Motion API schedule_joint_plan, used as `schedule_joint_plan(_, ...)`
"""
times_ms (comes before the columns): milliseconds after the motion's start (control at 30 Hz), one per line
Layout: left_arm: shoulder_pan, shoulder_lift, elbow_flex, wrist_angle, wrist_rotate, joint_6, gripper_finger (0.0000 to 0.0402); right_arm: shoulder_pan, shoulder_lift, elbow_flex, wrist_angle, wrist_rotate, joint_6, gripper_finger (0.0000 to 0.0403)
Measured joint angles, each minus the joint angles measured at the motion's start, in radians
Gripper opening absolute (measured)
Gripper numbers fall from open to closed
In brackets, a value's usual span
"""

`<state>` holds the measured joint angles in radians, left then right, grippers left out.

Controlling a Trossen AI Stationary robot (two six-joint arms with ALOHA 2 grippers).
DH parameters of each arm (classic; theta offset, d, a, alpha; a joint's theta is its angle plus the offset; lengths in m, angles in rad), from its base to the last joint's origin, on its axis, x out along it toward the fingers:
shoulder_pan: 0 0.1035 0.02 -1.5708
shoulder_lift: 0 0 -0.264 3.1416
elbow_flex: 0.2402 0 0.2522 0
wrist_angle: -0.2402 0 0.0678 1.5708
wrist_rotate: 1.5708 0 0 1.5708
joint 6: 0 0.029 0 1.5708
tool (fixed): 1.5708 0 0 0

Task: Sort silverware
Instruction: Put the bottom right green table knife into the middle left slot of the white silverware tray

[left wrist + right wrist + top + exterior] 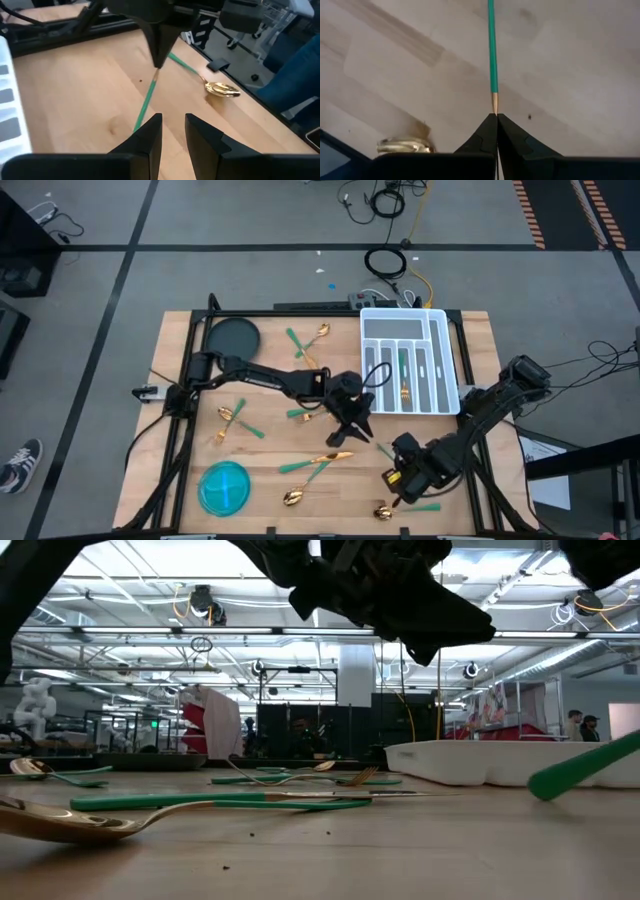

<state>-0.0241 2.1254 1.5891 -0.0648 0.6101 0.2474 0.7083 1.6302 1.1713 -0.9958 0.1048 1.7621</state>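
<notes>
The silverware, gold heads on teal handles, lies scattered over the wooden table, for example two pieces near the middle and a spoon by the near edge. My right gripper is shut on one piece. Its handle points toward my left gripper, which is open at the table's middle. The handle's free end runs up to one left finger; whether they touch I cannot tell. A fork lies in the white tray. My right gripper pinches the piece at its gold neck, just past the teal handle, between the two fingertips. The fingers lie along it, and the head is hidden between them. The handle sticks straight out ahead; in the low view it is tilted.
A round blue bowl stands near the near-left corner and a dark round plate at the far left. The tray sits at the far right. A spoon lies just on the near side of my right gripper. Cables lie on the floor past the far edge.
</notes>
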Motion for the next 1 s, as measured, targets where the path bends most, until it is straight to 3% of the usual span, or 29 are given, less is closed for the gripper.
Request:
schedule_joint_plan(500,0.000,0.023,0.000,-0.071,-0.069,0.051,0.0092,-0.142,0.000,0.000,0.071,0.004,-0.253,0.0000)
schedule_joint_plan(1000,-0.006,0.086,0.000,-0.049,-0.053,0.050,0.0092,-0.185,0.000,-0.001,0.104,0.008,-0.339,0.0000)
